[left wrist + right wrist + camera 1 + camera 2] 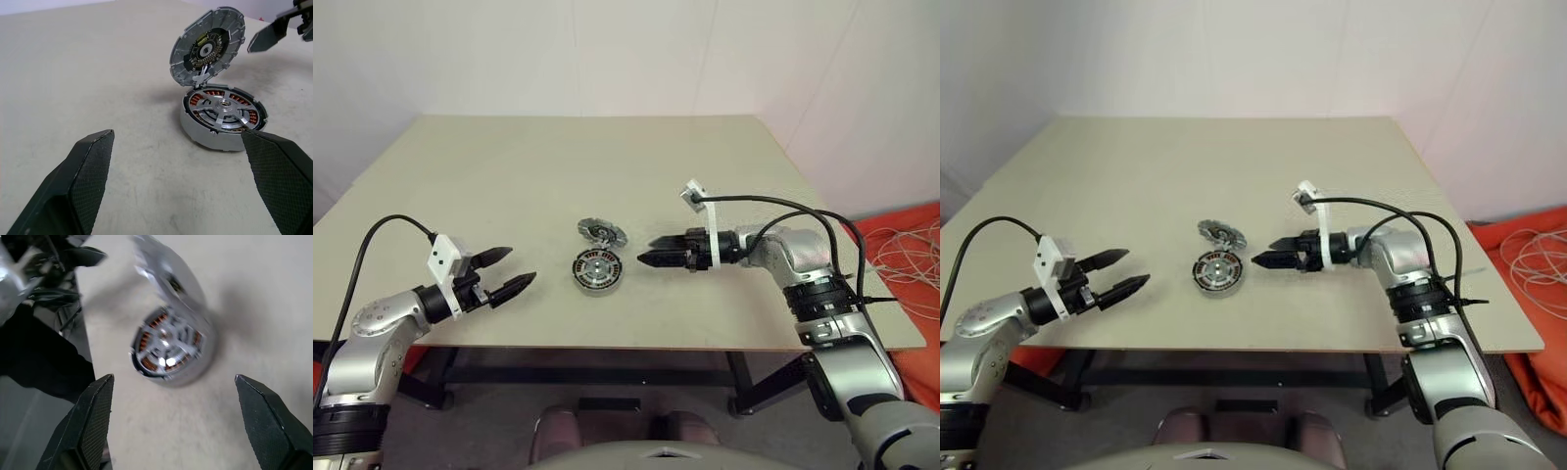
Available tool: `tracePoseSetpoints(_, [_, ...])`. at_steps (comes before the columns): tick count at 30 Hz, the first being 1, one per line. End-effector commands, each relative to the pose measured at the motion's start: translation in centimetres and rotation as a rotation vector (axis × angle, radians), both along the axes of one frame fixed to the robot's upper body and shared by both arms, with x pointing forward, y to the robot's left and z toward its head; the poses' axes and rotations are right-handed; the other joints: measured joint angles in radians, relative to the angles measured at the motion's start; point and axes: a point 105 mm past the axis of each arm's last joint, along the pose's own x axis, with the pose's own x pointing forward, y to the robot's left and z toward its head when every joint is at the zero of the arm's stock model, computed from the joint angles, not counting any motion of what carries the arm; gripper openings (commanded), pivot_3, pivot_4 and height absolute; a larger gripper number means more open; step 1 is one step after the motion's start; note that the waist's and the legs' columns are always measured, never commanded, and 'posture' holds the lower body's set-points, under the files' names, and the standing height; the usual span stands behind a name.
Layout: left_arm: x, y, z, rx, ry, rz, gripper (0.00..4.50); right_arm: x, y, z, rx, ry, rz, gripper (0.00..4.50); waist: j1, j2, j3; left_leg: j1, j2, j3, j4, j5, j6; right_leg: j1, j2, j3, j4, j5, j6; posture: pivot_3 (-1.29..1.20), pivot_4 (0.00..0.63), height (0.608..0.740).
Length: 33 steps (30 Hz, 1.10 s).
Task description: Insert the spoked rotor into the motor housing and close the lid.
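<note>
rotor (222, 108) sits in the housing (195, 128) at the middle of the table (509, 176), lid (208, 45) tipped up behind it.

left wrist view shows the spokes over copper windings and the lid's dark segmented face, hinged at the housing's rim; the head views only show two small discs. left gripper (504, 272) at lower left and right gripper (653, 251) just right of the housing both have jaws apart, holding nothing.

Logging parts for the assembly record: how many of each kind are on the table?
motor housing: 1
spoked rotor, seated in the housing: 1
lid, standing open: 1
Total: 3
</note>
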Motion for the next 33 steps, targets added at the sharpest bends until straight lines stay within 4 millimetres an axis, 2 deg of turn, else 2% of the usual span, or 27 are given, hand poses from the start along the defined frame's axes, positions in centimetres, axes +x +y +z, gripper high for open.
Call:
tracePoseSetpoints(1, [0.1, 0.0, 1.3, -0.001, -0.058, 0.004, 4.4, 0.5, 0.2, 1.8, 0.047, 0.016, -0.017, 4.45, 0.001, 0.0, 0.0, 0.0, 0.0, 0.0, 0.0, 0.0, 0.0, 0.0, 0.0, 0.0, 0.0, 0.0, 0.0, 0.0, 0.0, 0.74])
tracePoseSetpoints(3, [0.0, 0.1, 1.3, -0.002, -0.058, 0.006, 4.4, 0.8, 0.1, 2.4, 0.075, 0.043, -0.041, 4.45, 0.001, 0.0, 0.0, -0.001, 0.0, 0.0, 0.0, 0.0, 0.0, -0.002, 0.0, 0.0, 0.0, 0.0, 0.0, 0.0, 0.0, 0.74])
tracePoseSetpoints(7, [0.0, 0.0, 1.2, -0.003, -0.057, 0.006, 4.4, 0.3, 0.1, 3.6, 0.106, 0.119, -0.007, 4.45, 0.001, 0.0, 0.0, -0.001, 0.0, 0.0, 0.0, 0.0, 0.0, -0.002, 0.0, 0.0, 0.0, 0.0, 0.0, 0.0, 0.0, 0.74])
tracePoseSetpoints(9, [0.0, 0.0, 1.3, -0.005, -0.058, 0.005, 4.4, 0.0, 0.4, 3.7, 0.066, 0.072, 0.032, 4.45, 0.002, 0.0, 0.0, -0.001, 0.0, 0.0, 0.0, 0.0, 0.0, -0.002, 0.0, 0.0, 0.0, 0.0, 0.0, 0.0, 0.0, 0.74])
tracePoseSetpoints(12, [0.0, 0.0, 1.3, -0.004, -0.06, 0.007, 4.4, -1.5, 0.9, 2.6, -0.199, -0.325, 0.311, 4.45, 0.008, 0.0, 0.0, -0.002, 0.0, 0.0, 0.0, 0.0, 0.0, -0.002, 0.0, 0.0, 0.0, 0.0, 0.0, 0.0, 0.0, 0.74])
tracePoseSetpoints(14, [-0.1, 0.0, 1.3, -0.004, -0.06, 0.007, 4.4, -2.3, 1.2, 2.1, -0.287, -0.464, 0.464, 4.45, 0.008, 0.0, 0.0, -0.002, 0.0, 0.0, 0.0, 0.0, 0.001, -0.002, -0.001, 0.0, 0.0, 0.0, 0.0, 0.0, 0.0, 0.74])
tracePoseSetpoints(20, [-0.1, 0.0, 1.4, 0.0, -0.062, 0.004, 4.4, -2.3, 3.1, 2.0, -0.43, -0.863, 0.826, 4.45, -0.003, 0.0, 0.0, -0.002, 0.0, 0.001, 0.0, 0.0, 0.0, -0.004, 0.0, 0.0, 0.0, 0.0, 0.0, 0.0, 0.0, 0.74])
tracePoseSetpoints(26, [-0.4, 0.2, 1.8, 0.003, -0.08, 0.023, 4.4, -2.2, 5.4, 2.4, -0.465, -1.053, 1.08, 4.45, -0.006, -0.001, 0.0, -0.002, 0.0, 0.001, 0.002, 0.0, 0.0, -0.004, 0.0, 0.0, 0.001, 0.0, 0.0, 0.0, 0.0, 0.74])
tracePoseSetpoints(33, [-1.5, 0.4, 1.7, -0.008, -0.068, 0.044, 4.4, -1.5, 5.6, 0.9, -0.576, -1.163, 1.326, 4.45, -0.007, -0.001, 0.0, -0.005, 0.0, 0.0, 0.002, -0.001, 0.002, -0.005, 0.0, 0.0, 0.001, 0.003, -0.006, 0.0, 0.0, 0.74])
